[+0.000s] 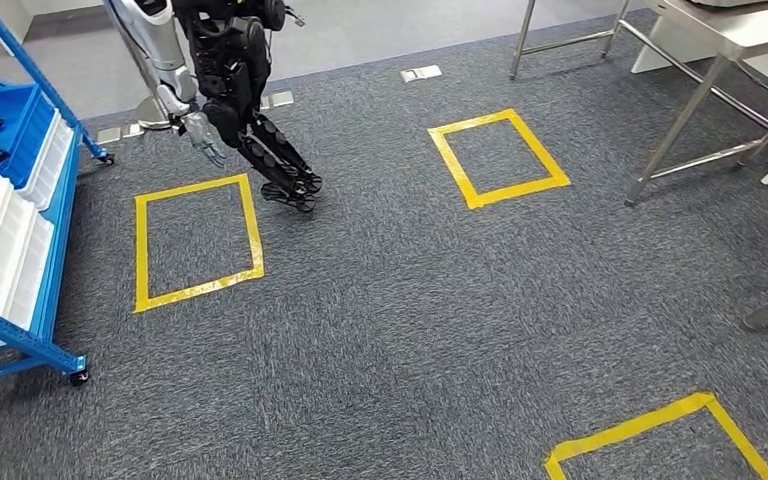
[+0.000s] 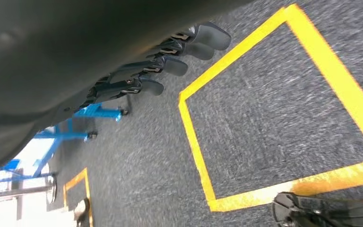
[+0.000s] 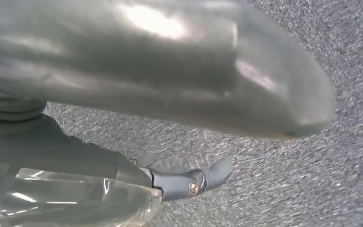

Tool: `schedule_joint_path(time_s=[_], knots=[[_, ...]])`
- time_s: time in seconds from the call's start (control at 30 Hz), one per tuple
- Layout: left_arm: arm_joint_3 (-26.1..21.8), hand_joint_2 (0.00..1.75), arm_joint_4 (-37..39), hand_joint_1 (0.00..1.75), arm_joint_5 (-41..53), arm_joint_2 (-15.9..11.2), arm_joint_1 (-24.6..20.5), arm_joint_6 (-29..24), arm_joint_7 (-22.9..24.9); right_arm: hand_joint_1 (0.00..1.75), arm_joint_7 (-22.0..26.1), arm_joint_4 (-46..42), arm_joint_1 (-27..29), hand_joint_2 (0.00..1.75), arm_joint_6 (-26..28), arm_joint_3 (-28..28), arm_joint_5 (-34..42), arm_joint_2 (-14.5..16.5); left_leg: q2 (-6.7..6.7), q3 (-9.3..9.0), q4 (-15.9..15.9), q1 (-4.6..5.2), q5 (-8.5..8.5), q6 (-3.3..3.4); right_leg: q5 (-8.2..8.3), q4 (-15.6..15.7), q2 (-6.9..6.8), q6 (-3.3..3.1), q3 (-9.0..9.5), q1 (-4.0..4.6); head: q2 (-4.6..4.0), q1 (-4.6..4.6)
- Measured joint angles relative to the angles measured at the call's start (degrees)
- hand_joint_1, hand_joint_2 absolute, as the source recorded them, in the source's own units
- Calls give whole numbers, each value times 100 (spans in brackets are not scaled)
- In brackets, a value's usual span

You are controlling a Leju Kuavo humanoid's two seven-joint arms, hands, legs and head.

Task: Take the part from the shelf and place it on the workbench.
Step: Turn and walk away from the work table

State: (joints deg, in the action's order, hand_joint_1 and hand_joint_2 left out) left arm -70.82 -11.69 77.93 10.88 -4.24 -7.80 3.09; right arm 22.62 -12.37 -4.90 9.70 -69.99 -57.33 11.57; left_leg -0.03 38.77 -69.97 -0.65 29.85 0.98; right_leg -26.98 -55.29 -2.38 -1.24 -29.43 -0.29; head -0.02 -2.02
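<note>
Grey carpet (image 1: 410, 320) all round, marked with taped yellow squares (image 1: 198, 240).

Left hand (image 2: 170, 61): dark fingers (image 2: 208, 37) stretched out and slightly apart, holding nothing, hanging over the corner of a yellow square.

Right hand (image 3: 170, 182): thick grey thumb (image 3: 208, 174) stretched out beside a clear glossy piece (image 3: 66, 201) at the lower left of the right wrist view. Probably the part, in clear plastic. Cannot tell whether gripped or merely lying against the palm.

Judging by the look: light, smooth, slippery, perhaps thin-walled and easy to dent. Best taken across its broad body with thumb opposite fingers, firmly but without crushing.

Further out in the head view: blue shelf (image 1: 55, 200) on castors along the left edge, holding white bins (image 1: 0, 240). Steel workbench (image 1: 730, 40) at the upper right, its thin legs and crossbars standing out onto the carpet. Another humanoid robot (image 1: 230, 90) at the upper left, near the shelf.

Wide open floor between shelf and workbench. Worth minding: the shelf's corner foot at lower left, the bench legs and the tabletop edge on approach.
</note>
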Motion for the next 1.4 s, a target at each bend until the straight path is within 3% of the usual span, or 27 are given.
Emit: schedule_joint_path(time_s=[0.07,0.1,0.17,0.23,0.27,0.3,0.37,0.43,0.47,0.5,0.57,0.6,0.63,0.7,0.77,0.83,0.9,0.93,0.97,1.0,1.07,1.1,1.17,1.23,1.27,1.33,1.4], knots=[[0,0,-1,0,-3,-10,-4,0,-2,0,1,0,-4,0,-1,8,-1,11,166,-430,823,53,-344,108,-27,4,-74,5,37,31,0,10],[0,0,-1,0,-3,-14,-9,-1,-2,0,1,0,-7,0,-1,12,-1,16,245,-563,1079,89,-420,157,-41,5,-104,19,48,36,0,11],[0,0,-2,0,-2,-22,-15,-6,-3,0,1,0,-8,0,-3,23,-6,26,293,-611,1197,140,-420,211,-61,14,-171,62,62,41,0,13],[0,0,-2,0,-1,-17,-14,-15,-4,0,1,0,-15,0,-5,45,-16,27,192,-666,1310,131,-471,246,-94,5,-201,107,70,59,0,2],[0,0,-2,0,0,-13,-16,-20,-5,0,1,0,-19,0,-7,57,-21,26,141,-702,1381,110,-512,271,-156,-85,-138,112,35,66,0,4],[0,0,-2,0,3,-9,-21,-24,-8,0,1,0,-21,0,-7,68,-22,20,86,-737,1450,88,-553,291,-266,-296,-39,104,-61,67,0,11],[0,0,-2,0,22,-7,-31,-21,-16,0,-5,0,-9,0,-6,76,-17,8,-25,-737,1491,69,-584,316,-591,-1057,161,71,-434,22,0,27],[0,0,-2,0,43,-10,-31,-5,-20,0,-14,0,9,0,-2,76,-2,1,-158,-726,1488,70,-584,309,-770,-1655,213,117,-756,-27,0,36],[0,0,-2,0,48,-10,-27,3,-21,0,-16,0,16,0,2,75,7,-1,-225,-727,1484,66,-582,299,-720,-1642,217,177,-769,-53,0,37],[0,0,-2,0,53,-9,-23,8,-21,0,-17,0,20,0,8,75,14,-3,-291,-733,1475,59,-577,281,-571,-1368,226,255,-651,-84,0,38],[1,0,-2,0,69,-9,-20,10,-20,0,-17,0,22,0,20,75,20,-5,-408,-732,1420,62,-543,216,-212,-510,334,377,-264,-144,0,49],[2,0,-2,0,80,-10,-20,6,-19,0,-17,0,22,0,23,75,18,-3,-451,-723,1385,70,-516,172,-94,-195,380,382,-127,-162,0,52],[3,0,-2,0,92,-13,-16,1,-17,0,-16,0,18,0,28,76,13,1,-480,-709,1357,77,-491,130,-45,-38,416,355,-52,-162,0,54],[4,0,-2,0,105,-17,3,-16,-12,0,-15,0,10,0,37,81,3,13,-518,-689,1334,57,-467,57,-33,-16,379,255,-22,-147,0,50],[4,0,-2,0,109,-22,21,-38,-8,0,-13,0,5,0,46,86,-6,29,-408,-644,1212,21,-392,-5,-21,-8,326,181,15,-156,1,39],[4,0,-1,0,108,-23,18,-61,-7,0,-11,0,11,0,51,87,-13,40,-181,-424,708,-2,-112,-57,-31,2,252,111,47,-150,1,13],[5,0,0,0,108,-19,12,-73,-9,0,-11,0,18,0,52,88,-14,42,-64,-16,-93,-26,236,-90,-61,0,157,53,68,-104,0,-2],[7,0,0,0,109,-17,12,-75,-11,0,-11,0,19,0,51,88,-10,42,-50,139,-356,-37,299,-96,-75,-1,108,35,78,-85,0,0],[8,0,0,0,116,-17,17,-77,-14,0,-11,0,18,0,50,87,-5,43,-40,203,-430,-43,257,-93,-91,-1,63,24,93,-70,0,-2],[11,0,0,0,129,-18,21,-77,-17,0,-11,0,16,0,49,87,3,46,-23,131,-242,-46,95,-80,-111,-2,23,22,117,-60,0,-2],[21,0,0,0,155,-23,22,-77,-21,0,-10,0,12,0,48,86,16,59,117,-253,552,-26,-313,-23,-160,1,-50,40,178,-44,0,-1],[27,0,0,0,162,-26,14,-77,-22,0,-8,0,9,0,48,86,20,68,190,-418,884,0,-433,13,-186,3,-84,62,201,-26,0,4],[35,0,0,0,167,-30,1,-76,-25,0,-5,0,0,0,48,86,20,82,257,-530,1133,60,-457,63,-220,10,-154,109,220,4,0,10],[42,0,0,0,169,-30,2,-77,-27,0,-2,0,-12,0,48,86,20,96,161,-532,1188,68,-478,114,-247,16,-206,159,229,20,0,9],[46,0,0,0,170,-27,5,-78,-27,0,1,0,-16,0,49,86,20,101,113,-559,1244,60,-502,149,-283,-32,-157,176,214,19,0,17],[61,0,0,0,170,-22,0,-82,-27,0,4,0,-20,0,49,86,19,103,17,-617,1345,35,-555,212,-490,-458,43,164,6,9,0,34],[72,0,0,0,167,-24,-11,-95,-20,0,4,0,-9,0,48,86,5,99,-87,-614,1353,49,-560,234,-798,-1287,187,135,-436,-18,0,50]])
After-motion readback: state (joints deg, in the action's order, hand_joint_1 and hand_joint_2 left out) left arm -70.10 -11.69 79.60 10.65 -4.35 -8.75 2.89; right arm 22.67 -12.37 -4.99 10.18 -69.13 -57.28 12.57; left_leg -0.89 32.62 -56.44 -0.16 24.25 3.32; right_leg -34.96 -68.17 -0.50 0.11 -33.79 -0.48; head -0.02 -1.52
